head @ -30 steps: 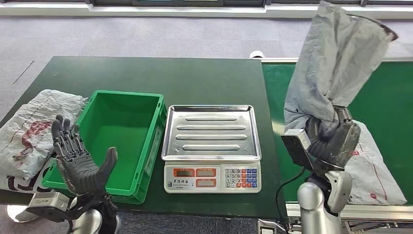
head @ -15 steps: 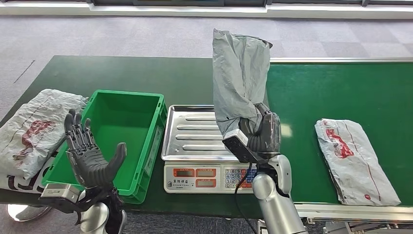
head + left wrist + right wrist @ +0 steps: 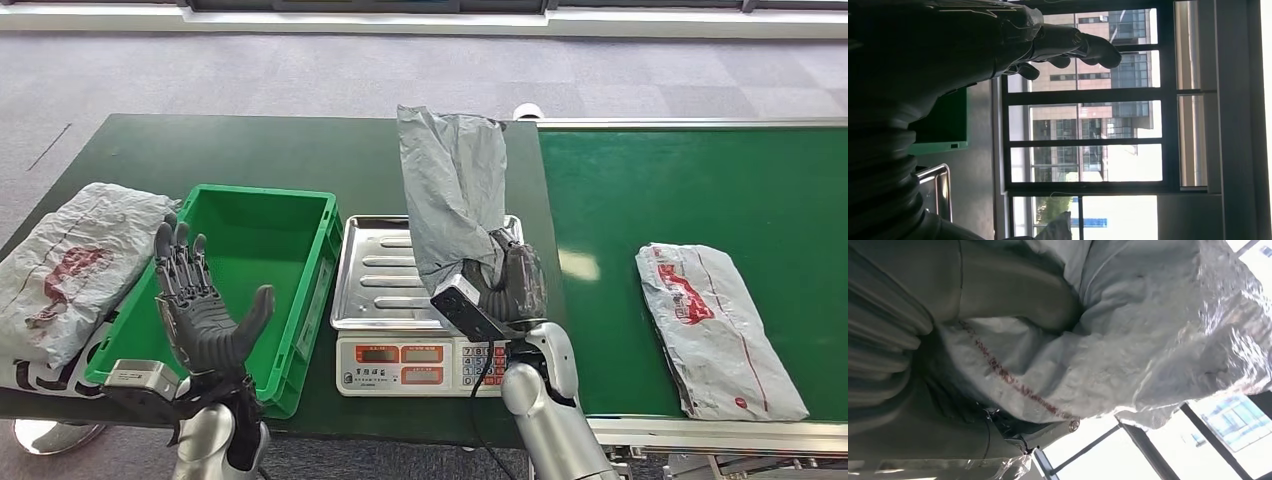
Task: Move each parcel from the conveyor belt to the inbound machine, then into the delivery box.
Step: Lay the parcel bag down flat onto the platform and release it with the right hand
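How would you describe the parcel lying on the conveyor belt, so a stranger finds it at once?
Find the bright green conveyor belt right of the dark table. One flat grey parcel lies on it near the front edge. It has red print and lies alone; it is not the grey parcel that the right hand holds upright.

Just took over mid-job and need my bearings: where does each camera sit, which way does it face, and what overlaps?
Head view: high on the body, looking forward and down at the scale, green bin and conveyor belt; both arms rise from below, the right hand gripping the grey parcel, the left hand raised with fingers spread.
Left wrist view: behind the left hand, facing windows.
Right wrist view: behind the right hand, pressed against the grey parcel.
Shared: head and right wrist views both show the gripped grey parcel.
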### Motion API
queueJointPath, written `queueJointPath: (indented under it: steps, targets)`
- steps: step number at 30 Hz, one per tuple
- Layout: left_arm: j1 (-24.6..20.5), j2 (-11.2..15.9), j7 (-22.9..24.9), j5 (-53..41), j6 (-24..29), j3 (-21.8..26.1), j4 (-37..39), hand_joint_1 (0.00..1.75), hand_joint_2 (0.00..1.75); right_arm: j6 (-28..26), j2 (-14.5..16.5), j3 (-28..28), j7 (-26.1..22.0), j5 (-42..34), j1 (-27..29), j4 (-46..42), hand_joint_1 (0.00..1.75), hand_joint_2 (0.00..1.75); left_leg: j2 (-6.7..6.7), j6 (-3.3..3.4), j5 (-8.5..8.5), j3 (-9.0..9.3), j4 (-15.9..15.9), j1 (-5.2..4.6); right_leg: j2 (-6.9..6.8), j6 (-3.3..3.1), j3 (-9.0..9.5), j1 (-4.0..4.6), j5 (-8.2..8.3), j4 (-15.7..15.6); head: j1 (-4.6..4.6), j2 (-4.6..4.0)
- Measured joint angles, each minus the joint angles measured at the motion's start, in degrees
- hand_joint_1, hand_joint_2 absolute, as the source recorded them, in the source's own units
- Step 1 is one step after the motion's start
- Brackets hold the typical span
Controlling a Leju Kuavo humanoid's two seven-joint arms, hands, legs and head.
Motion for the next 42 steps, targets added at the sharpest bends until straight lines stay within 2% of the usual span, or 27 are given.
queueJointPath:
  steps: [42]
  targets:
    - [-1.2, 0.0, 0.0, 0.0, -0.3, -0.3, 2.2, 0.00, 1.75, 0.3, -0.1, 0.4, -1.5, -1.3, -0.9, 4.0, 0.00, 1.75, 0.04, -0.01, 0.00, -0.01, 0.0, 0.00, 0.02, -0.01, -0.03, 0.00, 0.01, 0.0, 0.00, 0.00]
